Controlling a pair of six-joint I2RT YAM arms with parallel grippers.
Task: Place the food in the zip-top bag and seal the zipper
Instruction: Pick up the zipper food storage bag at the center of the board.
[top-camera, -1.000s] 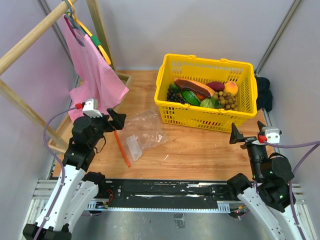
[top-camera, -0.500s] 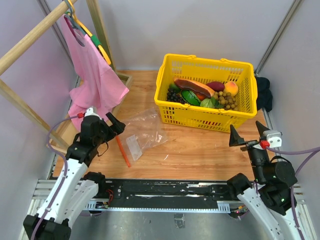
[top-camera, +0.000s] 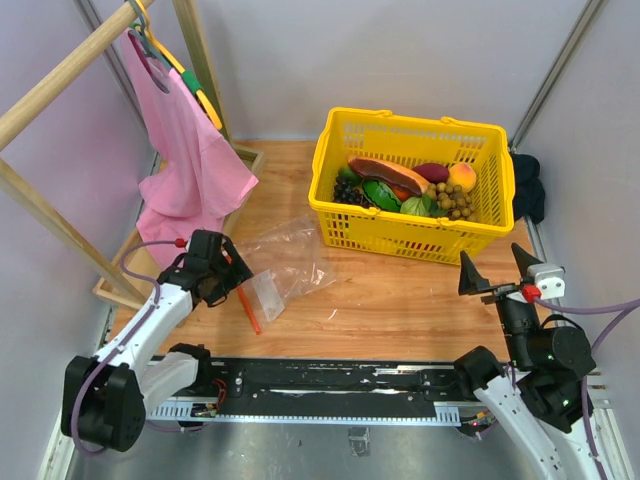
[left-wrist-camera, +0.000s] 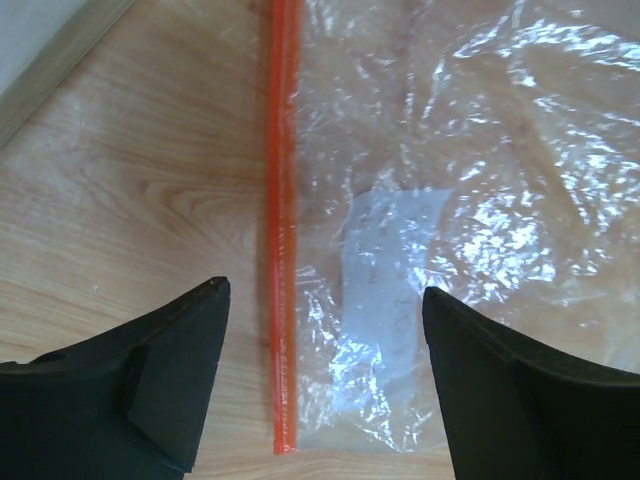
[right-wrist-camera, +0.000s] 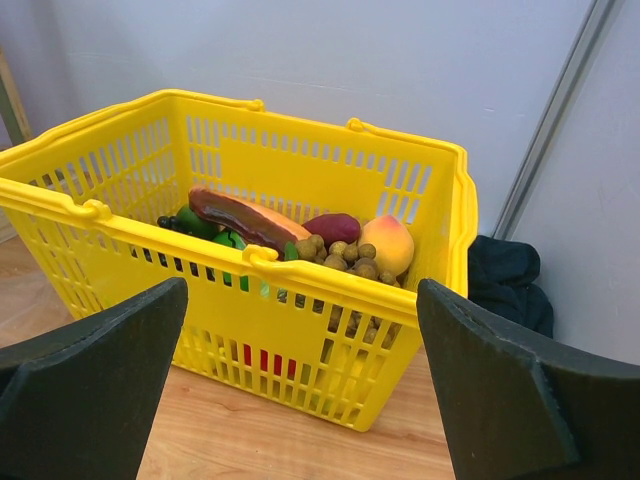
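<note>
Since the left claw (left-wrist-camera: 322, 300) dropped, spread wide, astride the zipper (left-wrist-camera: 283, 200), gripping the bag (left-wrist-camera: 470, 180) looks next; food (right-wrist-camera: 390, 243) waits in the basket (right-wrist-camera: 300, 160) before the wide right claw (right-wrist-camera: 300, 290).

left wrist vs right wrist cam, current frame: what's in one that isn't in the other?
Left wrist only: the clear bag lying flat, with its red zipper running up the frame and the open left gripper straddling it. Right wrist only: the yellow basket holding a peach, a cluster of brown balls, a purple piece and a long bread roll, plus a dark cloth to its right. The open right gripper faces the basket. Both: the wooden table, and a gripper holding nothing.
</note>
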